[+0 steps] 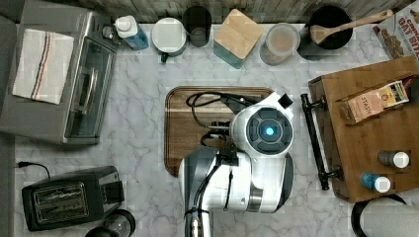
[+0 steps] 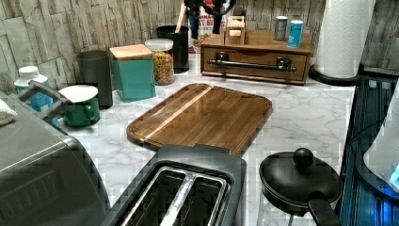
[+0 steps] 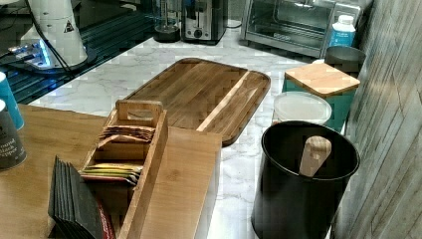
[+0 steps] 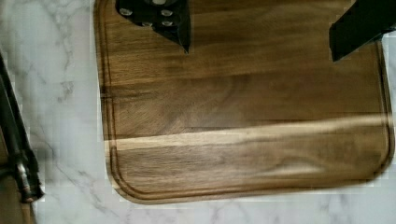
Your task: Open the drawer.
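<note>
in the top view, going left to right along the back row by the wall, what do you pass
blue-liquid bottle with white cap → green mug with white lid → dark grey cup → teal box with wooden lid → clear lidded jar → black pot with wooden spoon → cereal box

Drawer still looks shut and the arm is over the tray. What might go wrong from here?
1. The drawer is shut, and the open gripper hangs over the tray, off to one side of the bar handle; a poorly lined-up approach might miss that thin bar.
2. Two cans and a tea caddy stand on the drawer box; a hard pull could shake or topple them.
</note>
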